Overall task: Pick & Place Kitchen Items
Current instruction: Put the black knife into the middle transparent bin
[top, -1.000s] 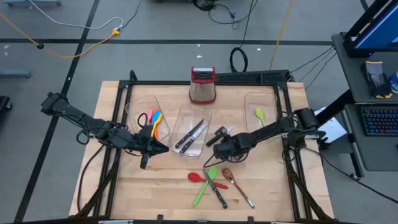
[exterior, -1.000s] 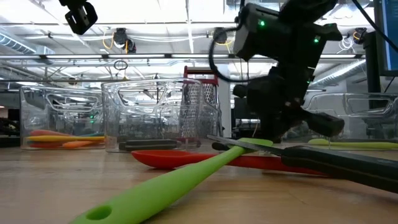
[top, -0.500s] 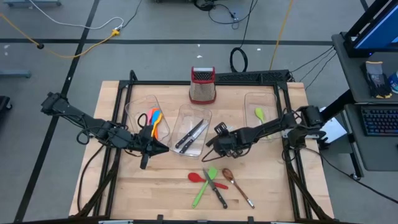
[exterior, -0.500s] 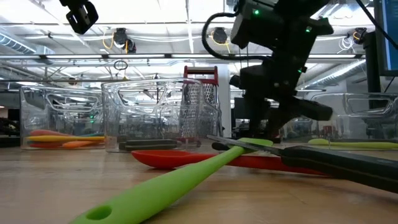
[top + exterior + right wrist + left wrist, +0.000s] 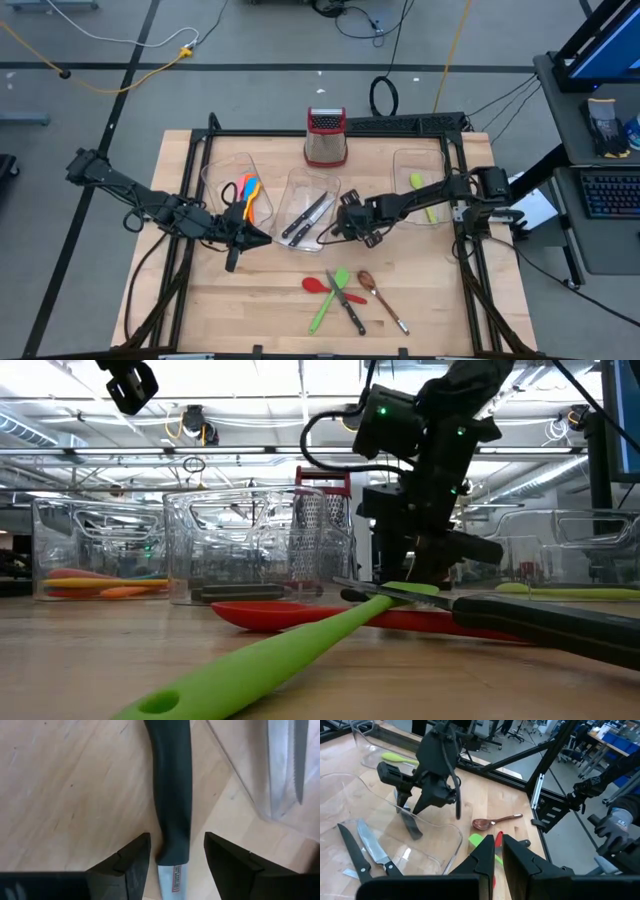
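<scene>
My right gripper (image 5: 347, 212) is open at the right wall of the middle clear bin (image 5: 300, 240). A black-handled knife (image 5: 172, 785) lies lengthwise between its fingers, handle away from them, with a gap on either side. In the left wrist view the knife (image 5: 411, 825) lies on the table beside the bin wall, handle toward the viewer. Two knives (image 5: 308, 215) lie in that bin. My left gripper (image 5: 258, 238) is shut on nothing, below the left bin (image 5: 215, 175). A green spatula (image 5: 330, 298), a red spoon (image 5: 318, 286), a brown spoon (image 5: 375, 290) and a knife (image 5: 350, 305) lie near the front.
The left bin holds pink, orange and yellow utensils (image 5: 250, 192). The right bin (image 5: 400, 160) holds a green utensil (image 5: 417, 183). A red-topped metal grater (image 5: 326, 135) stands at the far edge. A black frame (image 5: 460, 160) borders the table. Bare wood lies at the front left.
My right gripper has gone toward the table's left and far edge, from beside the loose utensils to the middle bin's right wall. Its fingers have parted, and the black-handled knife now lies between them.
</scene>
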Controlling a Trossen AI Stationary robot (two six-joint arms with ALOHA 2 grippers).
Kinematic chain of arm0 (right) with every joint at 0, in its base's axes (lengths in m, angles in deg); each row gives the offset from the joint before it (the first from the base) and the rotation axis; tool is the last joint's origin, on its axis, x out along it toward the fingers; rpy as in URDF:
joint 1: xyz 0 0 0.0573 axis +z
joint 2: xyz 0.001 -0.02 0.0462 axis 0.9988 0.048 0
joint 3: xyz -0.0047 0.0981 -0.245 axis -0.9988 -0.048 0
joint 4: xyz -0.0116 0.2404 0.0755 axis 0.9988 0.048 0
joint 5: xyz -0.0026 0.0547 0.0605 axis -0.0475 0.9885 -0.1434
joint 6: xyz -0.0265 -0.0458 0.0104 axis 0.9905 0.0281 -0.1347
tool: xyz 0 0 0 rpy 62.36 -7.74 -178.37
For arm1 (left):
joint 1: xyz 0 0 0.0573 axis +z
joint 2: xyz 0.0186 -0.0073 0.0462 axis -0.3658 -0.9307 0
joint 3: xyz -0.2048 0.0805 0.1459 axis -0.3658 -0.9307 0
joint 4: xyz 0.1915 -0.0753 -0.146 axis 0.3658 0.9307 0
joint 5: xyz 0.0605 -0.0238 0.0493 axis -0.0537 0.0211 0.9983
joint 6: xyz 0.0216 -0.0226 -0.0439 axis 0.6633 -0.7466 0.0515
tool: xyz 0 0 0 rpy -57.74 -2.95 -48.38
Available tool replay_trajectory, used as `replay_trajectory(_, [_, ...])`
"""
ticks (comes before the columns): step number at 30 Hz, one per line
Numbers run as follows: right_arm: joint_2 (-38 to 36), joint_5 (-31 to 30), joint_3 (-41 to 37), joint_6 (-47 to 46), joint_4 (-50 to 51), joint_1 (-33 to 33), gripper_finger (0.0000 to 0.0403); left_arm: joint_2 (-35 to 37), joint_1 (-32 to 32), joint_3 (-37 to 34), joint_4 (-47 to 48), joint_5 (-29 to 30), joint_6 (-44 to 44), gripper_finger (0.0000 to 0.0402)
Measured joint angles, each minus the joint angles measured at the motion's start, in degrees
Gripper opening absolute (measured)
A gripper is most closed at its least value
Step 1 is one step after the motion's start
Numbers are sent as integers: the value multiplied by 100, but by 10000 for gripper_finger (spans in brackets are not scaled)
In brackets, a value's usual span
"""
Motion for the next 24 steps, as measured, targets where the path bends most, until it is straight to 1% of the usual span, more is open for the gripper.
replay_trajectory(4, [136, 104, -2, -6, -12, -105, 184, 2, 6, 4, 9, 15, -26, 37])
replay_trajectory(7, [149, 519, 0, -46, 81, -217, 171, 2, 6, 4, 7, 17, -31, 37])
replay_trajectory(11, [254, 1123, -2, -45, 258, -363, 125, 2, 6, 4, 2, 15, -41, 37])
replay_trajectory(16, [262, 1462, -9, -10, 330, -550, 68, 2, 6, 4, 0, 15, -116, 37])
replay_trajectory(19, [266, 1535, -11, -15, 324, -612, 65, 2, 6, 4, 1, 13, -115, 37])
replay_trajectory(24, [273, 1446, -13, -20, 381, -594, 68, 2, 6, 4, 2, 13, -94, 37])
